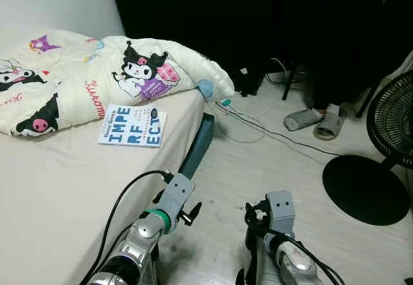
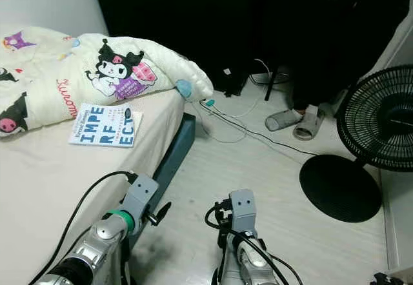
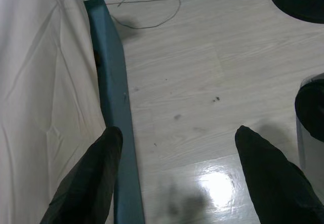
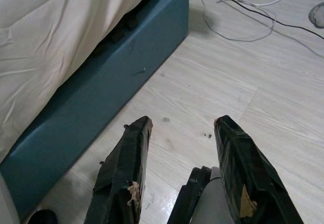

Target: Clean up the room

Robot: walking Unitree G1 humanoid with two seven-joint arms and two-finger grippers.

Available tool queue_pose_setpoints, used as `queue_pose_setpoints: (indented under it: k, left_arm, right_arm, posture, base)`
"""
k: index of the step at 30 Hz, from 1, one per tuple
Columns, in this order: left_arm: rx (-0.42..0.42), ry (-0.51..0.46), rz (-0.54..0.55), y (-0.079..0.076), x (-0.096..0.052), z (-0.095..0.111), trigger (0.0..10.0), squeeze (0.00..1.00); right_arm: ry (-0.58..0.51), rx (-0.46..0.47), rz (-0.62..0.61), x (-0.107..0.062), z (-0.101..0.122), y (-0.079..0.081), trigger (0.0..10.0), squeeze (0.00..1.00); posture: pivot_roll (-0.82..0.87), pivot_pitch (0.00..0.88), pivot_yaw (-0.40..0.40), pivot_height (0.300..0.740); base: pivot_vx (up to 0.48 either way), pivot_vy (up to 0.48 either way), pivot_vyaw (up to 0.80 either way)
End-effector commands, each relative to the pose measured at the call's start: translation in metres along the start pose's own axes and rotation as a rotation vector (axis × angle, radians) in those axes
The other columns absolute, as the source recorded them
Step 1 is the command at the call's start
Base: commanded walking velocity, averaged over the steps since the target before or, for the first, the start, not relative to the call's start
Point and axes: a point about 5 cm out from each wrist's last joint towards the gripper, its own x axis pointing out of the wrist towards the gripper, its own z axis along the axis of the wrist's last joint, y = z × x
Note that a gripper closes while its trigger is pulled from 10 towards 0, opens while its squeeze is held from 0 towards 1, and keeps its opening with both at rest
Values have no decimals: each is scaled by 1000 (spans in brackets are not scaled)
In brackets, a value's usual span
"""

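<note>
Left eye view: book (image 1: 132, 126) lies on bed (image 1: 51, 188), upper left; left tool (image 3: 174, 153) and right tool (image 4: 182, 148) spread, empty (high over floor). Risk: floor cables (image 1: 258, 125) snagging feet.

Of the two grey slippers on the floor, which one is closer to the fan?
The right-hand slipper, which lies nearer the black fan. The other slipper lies beside it, on the side towards the bed.

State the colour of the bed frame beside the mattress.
Dark teal bed frame, clearest in the right wrist view.
</note>
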Motion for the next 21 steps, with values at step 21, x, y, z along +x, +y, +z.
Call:
queue_pose_setpoints:
  k: [21]
  left_arm:
    - [447,-114,719,120,-3,82,10000,0]
  right_arm:
    - [-265,15,124,27,67,34,10000,0]
  posture:
    - [0,275,43,528]
  base:
    - [0,0,0]
